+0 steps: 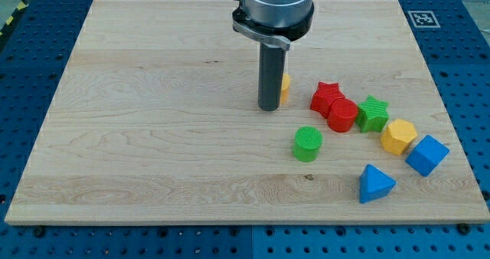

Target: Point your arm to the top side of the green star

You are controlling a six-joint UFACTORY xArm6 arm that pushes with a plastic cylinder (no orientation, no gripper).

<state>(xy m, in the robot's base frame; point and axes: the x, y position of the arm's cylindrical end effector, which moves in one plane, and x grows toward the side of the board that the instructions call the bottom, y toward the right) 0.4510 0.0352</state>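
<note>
The green star (373, 113) lies on the wooden board at the view's right, touching a red cylinder (343, 116) on its left. My tip (269, 107) rests on the board well to the star's left, about level with it. A yellow block (284, 87), its shape hidden, sits just behind the rod on its right. A red star (327, 96) lies up-left of the red cylinder.
A green cylinder (307, 144) stands below and right of my tip. A yellow hexagon block (398, 136), a blue cube (426, 155) and a blue triangle block (375, 184) lie toward the board's lower right. The board (153, 98) sits on a blue perforated table.
</note>
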